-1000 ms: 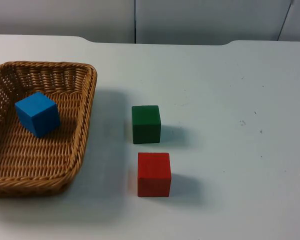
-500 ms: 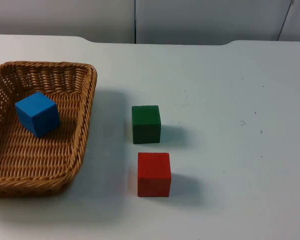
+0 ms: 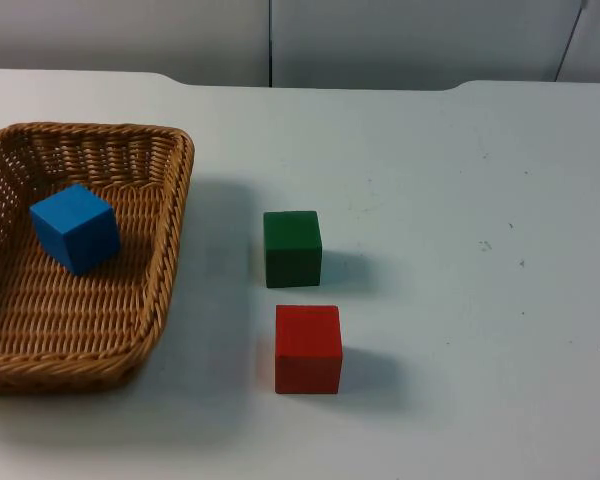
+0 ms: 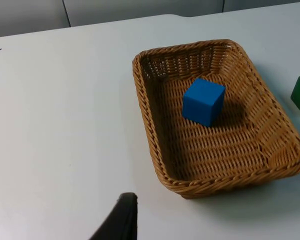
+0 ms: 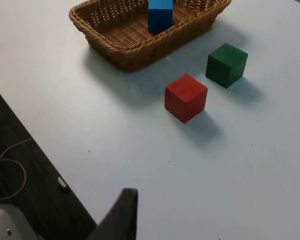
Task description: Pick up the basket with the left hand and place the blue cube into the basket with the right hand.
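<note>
Nothing has moved since a second ago: every object lies where it did. On the white table the wicker basket rests flat, and the blue cube sits inside it toward the far end, touching the woven floor. Just beside the basket, apart from it, stands the green cube, with the red cube close in front. One black fingertip each of the left pincer and right pincer shows above the table, holding nothing; their width I cannot tell.
</note>
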Controlling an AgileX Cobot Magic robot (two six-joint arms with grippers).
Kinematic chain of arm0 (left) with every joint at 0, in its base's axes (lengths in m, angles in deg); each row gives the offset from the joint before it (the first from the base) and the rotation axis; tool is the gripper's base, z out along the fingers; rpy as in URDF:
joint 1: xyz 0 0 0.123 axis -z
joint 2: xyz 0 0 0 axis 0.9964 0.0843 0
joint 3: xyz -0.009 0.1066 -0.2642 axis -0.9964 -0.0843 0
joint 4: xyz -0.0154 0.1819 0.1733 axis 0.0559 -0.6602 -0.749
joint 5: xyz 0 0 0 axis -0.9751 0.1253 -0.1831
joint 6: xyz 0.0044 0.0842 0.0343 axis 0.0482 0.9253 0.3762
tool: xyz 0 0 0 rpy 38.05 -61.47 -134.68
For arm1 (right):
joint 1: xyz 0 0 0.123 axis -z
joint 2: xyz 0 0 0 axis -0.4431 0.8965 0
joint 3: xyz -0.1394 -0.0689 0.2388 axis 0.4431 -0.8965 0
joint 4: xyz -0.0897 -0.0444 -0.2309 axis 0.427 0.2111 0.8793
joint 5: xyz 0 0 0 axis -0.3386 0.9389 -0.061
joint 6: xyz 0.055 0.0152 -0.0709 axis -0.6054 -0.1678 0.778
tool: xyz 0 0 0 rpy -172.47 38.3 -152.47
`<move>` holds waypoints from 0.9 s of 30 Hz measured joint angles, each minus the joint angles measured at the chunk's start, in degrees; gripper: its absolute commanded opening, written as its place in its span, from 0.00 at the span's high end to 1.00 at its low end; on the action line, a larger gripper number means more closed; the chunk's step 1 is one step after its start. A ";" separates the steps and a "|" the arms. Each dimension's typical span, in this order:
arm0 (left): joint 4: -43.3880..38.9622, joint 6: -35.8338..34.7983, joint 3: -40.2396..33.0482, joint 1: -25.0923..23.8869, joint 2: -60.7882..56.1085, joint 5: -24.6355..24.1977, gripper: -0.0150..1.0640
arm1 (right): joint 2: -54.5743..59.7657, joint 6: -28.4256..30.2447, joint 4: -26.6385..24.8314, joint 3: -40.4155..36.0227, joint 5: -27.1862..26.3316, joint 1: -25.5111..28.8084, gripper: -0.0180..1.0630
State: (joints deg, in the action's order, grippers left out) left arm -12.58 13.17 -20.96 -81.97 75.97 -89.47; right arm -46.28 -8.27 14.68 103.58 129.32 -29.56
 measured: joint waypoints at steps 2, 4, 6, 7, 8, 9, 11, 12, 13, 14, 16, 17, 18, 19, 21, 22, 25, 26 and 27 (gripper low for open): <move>0.00 0.00 0.00 0.00 0.00 0.00 0.01 | 0.00 0.00 0.00 0.00 0.00 0.00 0.02; 0.00 0.00 0.00 0.00 0.00 0.00 0.01 | 0.00 0.00 0.00 0.00 0.00 0.00 0.02; 0.00 0.00 0.00 0.00 0.00 0.00 0.01 | 0.00 0.00 0.00 0.00 0.00 0.00 0.02; 0.00 0.00 0.00 0.00 0.00 0.00 0.01 | 0.00 0.00 0.00 0.00 0.00 0.00 0.02; 0.00 0.00 0.00 0.00 0.00 0.00 0.01 | 0.00 0.00 0.00 0.00 0.00 0.00 0.02; 0.00 0.00 0.00 0.00 0.00 0.00 0.01 | 0.00 0.00 0.00 0.00 0.00 0.00 0.02; 0.00 0.00 0.00 0.00 0.00 0.00 0.01 | 0.00 0.00 0.00 0.00 0.00 0.00 0.02; 0.00 0.00 0.00 0.00 0.00 0.00 0.01 | 0.00 0.00 0.00 0.00 0.00 0.00 0.02; 0.00 0.00 0.00 0.00 0.00 0.00 0.01 | 0.00 0.00 0.00 0.00 0.00 0.00 0.02; 0.00 -0.11 0.00 0.00 0.00 0.00 0.01 | 0.00 0.00 0.00 0.00 0.00 0.00 0.02; 0.00 -0.28 0.00 0.00 0.00 0.00 0.01 | 0.00 0.00 0.00 0.00 0.00 0.00 0.02; -0.16 -0.98 0.00 0.00 0.00 0.00 0.01 | 0.00 0.00 0.00 0.00 0.00 0.00 0.02; -0.84 -2.29 0.00 0.00 0.00 0.00 0.01 | 0.00 0.00 0.00 0.00 0.00 0.00 0.02; -1.74 -3.41 0.00 0.00 0.00 0.00 0.01 | 0.00 0.00 0.00 0.00 0.00 0.00 0.02; -2.40 -4.47 0.00 0.00 0.00 0.00 0.01 | 0.00 0.00 0.00 0.00 0.00 0.00 0.02; -2.80 -5.05 0.00 0.00 0.00 0.10 0.01 | 0.00 0.00 0.00 0.00 0.00 0.00 0.02; -3.46 -5.60 0.00 0.00 0.00 0.10 0.01 | 0.00 0.00 0.00 0.00 0.00 0.00 0.02; -3.46 -6.04 0.00 0.00 0.00 0.10 0.01 | 0.00 0.00 0.00 0.00 0.00 0.00 0.02; -3.46 -6.04 0.00 0.00 0.00 0.10 0.01 | 0.00 0.00 0.00 0.00 0.00 0.00 0.02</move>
State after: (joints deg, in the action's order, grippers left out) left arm -16.05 7.13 -20.96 -81.97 75.97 -89.36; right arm -46.28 -8.27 14.68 103.58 129.32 -29.56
